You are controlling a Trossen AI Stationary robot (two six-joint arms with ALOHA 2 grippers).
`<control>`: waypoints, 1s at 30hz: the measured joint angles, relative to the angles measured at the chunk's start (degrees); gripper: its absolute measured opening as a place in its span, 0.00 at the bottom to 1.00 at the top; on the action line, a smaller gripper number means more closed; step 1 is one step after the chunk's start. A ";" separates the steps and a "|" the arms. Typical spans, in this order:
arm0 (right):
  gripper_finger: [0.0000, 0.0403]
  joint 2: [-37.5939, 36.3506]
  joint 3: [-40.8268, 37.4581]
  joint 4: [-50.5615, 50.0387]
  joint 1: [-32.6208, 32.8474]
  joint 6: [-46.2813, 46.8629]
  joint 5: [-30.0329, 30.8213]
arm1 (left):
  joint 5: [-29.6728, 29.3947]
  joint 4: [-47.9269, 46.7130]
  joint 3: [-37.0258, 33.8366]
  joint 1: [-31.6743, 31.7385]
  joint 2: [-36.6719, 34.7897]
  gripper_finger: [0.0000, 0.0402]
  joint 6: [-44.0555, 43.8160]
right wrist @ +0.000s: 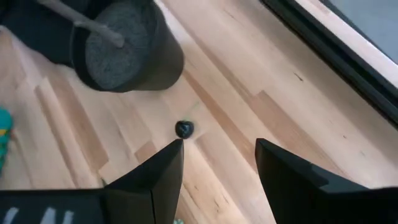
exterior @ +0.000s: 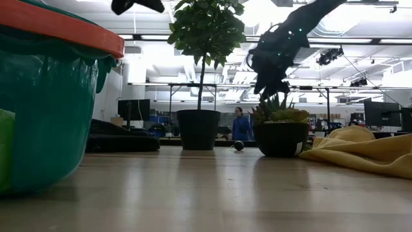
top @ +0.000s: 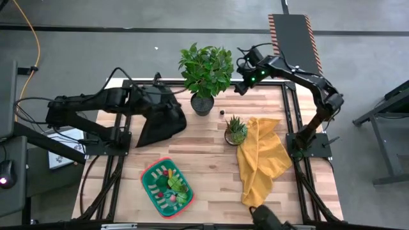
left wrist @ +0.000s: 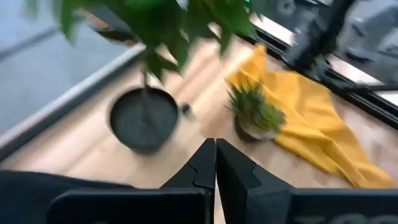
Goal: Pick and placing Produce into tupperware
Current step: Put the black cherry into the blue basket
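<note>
The green tupperware with a red rim (top: 152,172) sits near the table's near edge and fills the low view's left (exterior: 51,96). Several pieces of produce (top: 172,185), green, red and yellow, lie inside it. A small dark round thing (right wrist: 184,129) rests on the wood between the two potted plants (top: 222,112). My right gripper (right wrist: 217,155) is open and hovers above and beside that round thing, near the leafy plant (top: 243,83). My left gripper (left wrist: 216,163) is shut and empty, raised over the black cloth (top: 160,94).
The large leafy potted plant (top: 206,73) stands at the far middle, the small spiky potted plant (top: 236,130) just nearer. A yellow cloth (top: 262,160) lies crumpled on the right, a black cloth (top: 160,118) on the left. A person (exterior: 243,125) shows far behind.
</note>
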 joint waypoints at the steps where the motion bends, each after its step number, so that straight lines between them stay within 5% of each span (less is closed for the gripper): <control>1: 0.47 0.00 0.00 0.13 0.98 0.92 1.22 | 1.41 0.05 -0.96 -0.04 -0.71 0.01 -0.26; 7: 0.47 0.69 0.00 1.91 7.46 5.26 7.49 | 4.96 -0.77 -5.53 -0.04 -7.73 0.02 -1.08; 16: 0.47 5.12 0.00 5.01 9.26 9.50 8.33 | 3.30 -1.13 -7.23 -0.04 -18.27 0.02 -1.32; 23: 0.47 6.43 -0.41 4.04 9.26 10.93 10.38 | 3.26 -2.51 -7.23 -0.04 -20.31 0.02 -2.75; 30: 0.47 3.69 -10.62 12.48 9.66 16.04 7.15 | 3.25 -2.85 -7.25 -0.04 -19.92 0.02 -2.75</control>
